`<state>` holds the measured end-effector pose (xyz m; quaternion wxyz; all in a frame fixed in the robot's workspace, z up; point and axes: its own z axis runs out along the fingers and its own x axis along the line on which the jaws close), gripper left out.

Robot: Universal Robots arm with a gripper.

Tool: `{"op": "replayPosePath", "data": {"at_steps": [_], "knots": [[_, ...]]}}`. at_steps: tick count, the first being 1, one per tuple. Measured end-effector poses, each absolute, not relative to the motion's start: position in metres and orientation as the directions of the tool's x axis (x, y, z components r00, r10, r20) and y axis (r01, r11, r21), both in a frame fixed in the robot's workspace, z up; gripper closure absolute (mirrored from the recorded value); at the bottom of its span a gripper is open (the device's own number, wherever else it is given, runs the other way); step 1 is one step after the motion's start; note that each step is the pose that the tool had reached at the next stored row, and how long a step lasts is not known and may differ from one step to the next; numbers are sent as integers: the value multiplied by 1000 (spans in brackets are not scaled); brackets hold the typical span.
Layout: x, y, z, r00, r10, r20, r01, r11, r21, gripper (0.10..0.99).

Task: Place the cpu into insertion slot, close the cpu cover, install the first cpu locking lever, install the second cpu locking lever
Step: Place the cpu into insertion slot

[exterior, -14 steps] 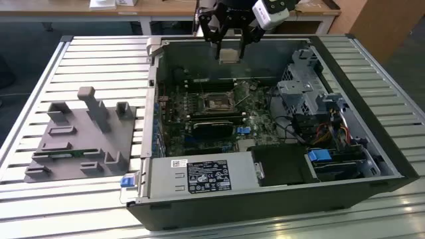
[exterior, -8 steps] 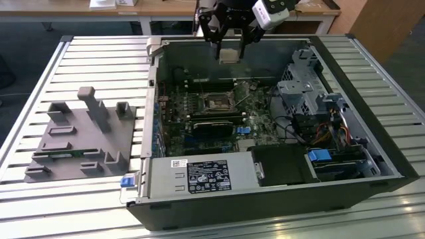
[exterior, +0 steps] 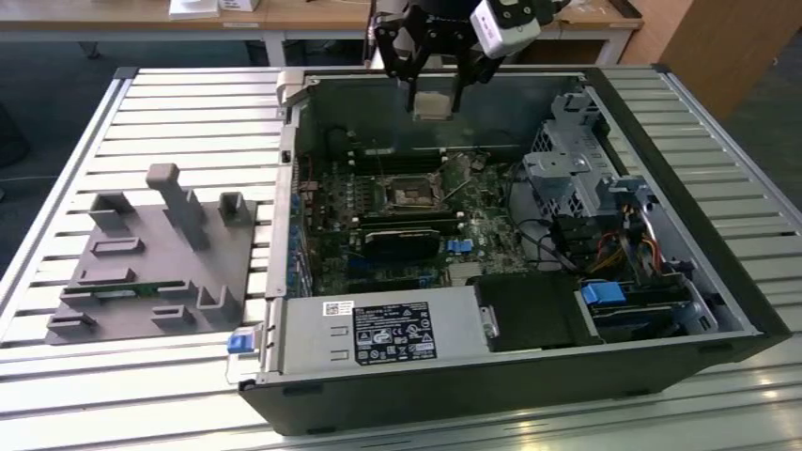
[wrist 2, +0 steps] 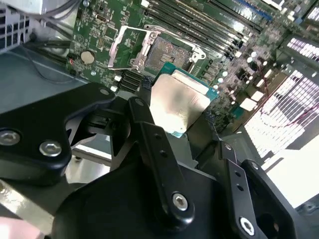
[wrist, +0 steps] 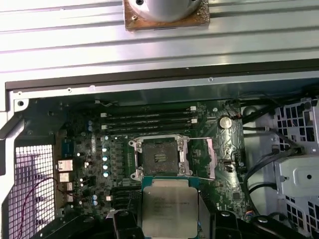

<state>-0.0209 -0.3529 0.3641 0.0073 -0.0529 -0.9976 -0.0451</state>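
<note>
The open computer case (exterior: 501, 395) lies on its side on a slatted metal table (exterior: 188, 103). At its near end sit a labelled power supply (exterior: 382, 334) and, beside it, a dark drive bay (exterior: 532, 310). Behind these, the green motherboard (exterior: 376, 254) covers the case floor. The insertion slot (exterior: 410, 195) in it is bare, its dark centre exposed. In the first wrist view the cpu cover (wrist: 210, 158) lies folded back beside the socket.

On the exterior view's left, a grey fixture (exterior: 150, 263) rests on the table, apart from the case.

The gripper (exterior: 433, 94) hangs over the far end of the case, fingers pointing down. It is clenched on the cpu (exterior: 430, 105) by two opposite edges. The chip is in the air above the board, well apart from the slot.
</note>
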Motion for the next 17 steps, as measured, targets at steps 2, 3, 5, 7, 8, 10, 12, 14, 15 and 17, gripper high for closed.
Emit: {"op": "replayPosePath", "data": {"at_steps": [2, 3, 5, 7, 8, 10, 12, 14, 15, 17], "knots": [[-21, -353, 364, -990, 136, 19, 137, 986, 89, 549], [-21, -353, 363, -988, 152, 19, 153, 984, 89, 549], [-21, -353, 363, -984, 179, 19, 180, 980, 90, 549], [-24, -353, 362, -981, 194, 19, 195, 977, 89, 549], [-25, -353, 362, -980, 199, 19, 200, 976, 89, 549], [-27, -353, 362, -978, 208, 19, 209, 974, 89, 549], [-29, -353, 362, -976, 215, 19, 216, 972, 89, 549], [-29, -353, 361, -974, 225, 19, 226, 970, 89, 549], [-29, -353, 361, -973, 231, 19, 232, 969, 89, 549], [-29, -353, 361, -970, 243, 19, 244, 966, 89, 549]]}}
